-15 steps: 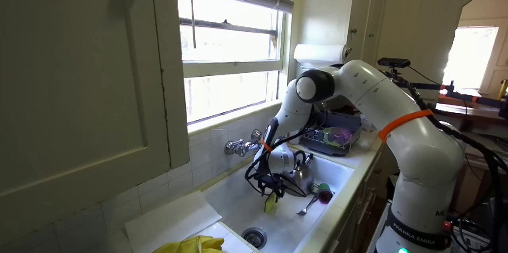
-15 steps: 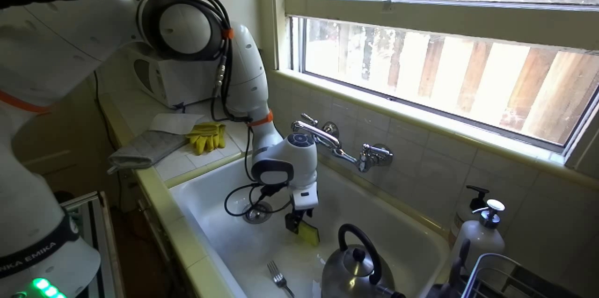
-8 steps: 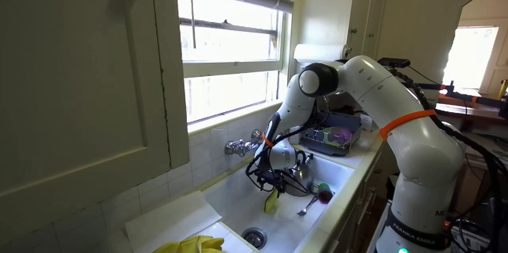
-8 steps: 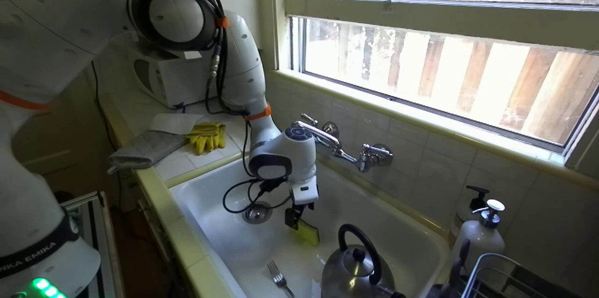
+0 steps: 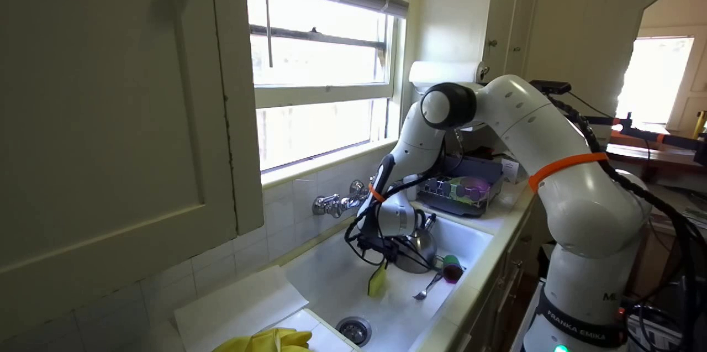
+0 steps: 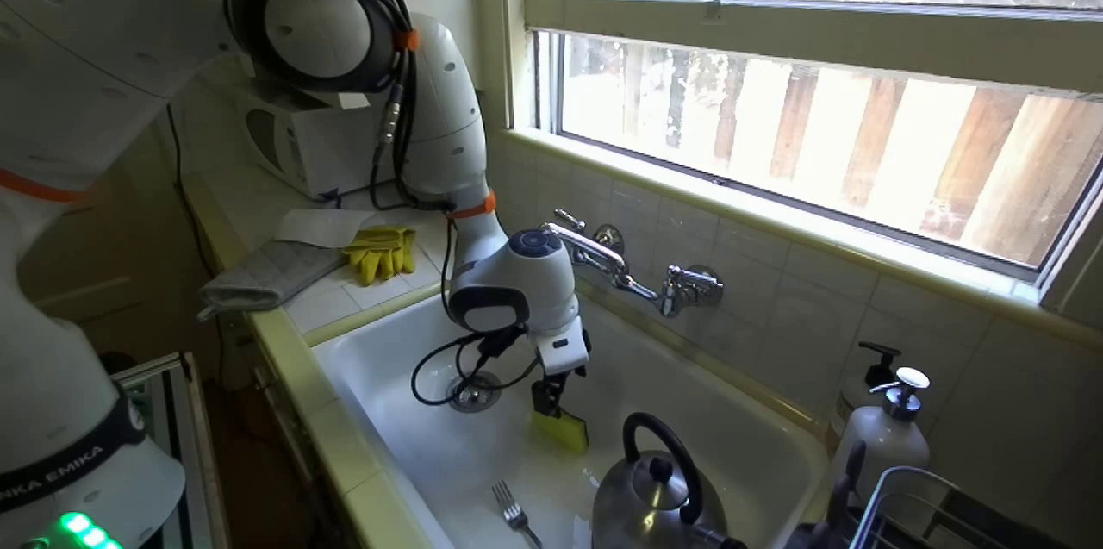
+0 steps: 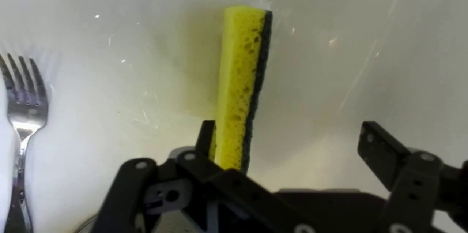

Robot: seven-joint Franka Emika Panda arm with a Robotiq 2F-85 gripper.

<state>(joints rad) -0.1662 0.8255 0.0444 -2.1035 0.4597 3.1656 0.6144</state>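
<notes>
- We see the gripper (image 7: 289, 138) low in the sink (image 6: 388, 420), its jaws standing wide apart in the wrist view.
- Between those jaws, a yellow sponge (image 7: 239, 90) stands on a narrow edge on the sink bottom.
- The sponge sits close to the finger (image 7: 204, 138) on the left of the wrist view; we cannot tell whether the two touch.
- A broad gap separates its dark rough side from the opposite finger.
- In both exterior views, we find the gripper's tips at the sponge's upper end, with the white arm (image 5: 530, 125) bent down over the sink.
- We note a fork (image 7: 27, 112) lying on the sink bottom, apart from the sponge and on its yellow side.
- A steel kettle (image 6: 629, 506) with a black handle stands in the sink near the sponge.
- A green and dark red cup (image 5: 452, 270) is just beside the fork's handle.
- We see the drain (image 5: 354, 331) in the sink bottom, with the sponge between it and the kettle.
- The faucet (image 6: 595, 254) juts from the tiled wall (image 6: 775, 316) below the window (image 6: 793, 36).
- On the counter (image 6: 323, 308) at the drain's end, we see yellow gloves (image 6: 381, 253), a grey cloth (image 6: 276, 277) and a white sheet (image 6: 323, 227).
- A dish rack (image 5: 455, 207) and a soap bottle (image 6: 883, 446) stand at the opposite end, and a paper towel roll (image 5: 444, 74) hangs higher up.
</notes>
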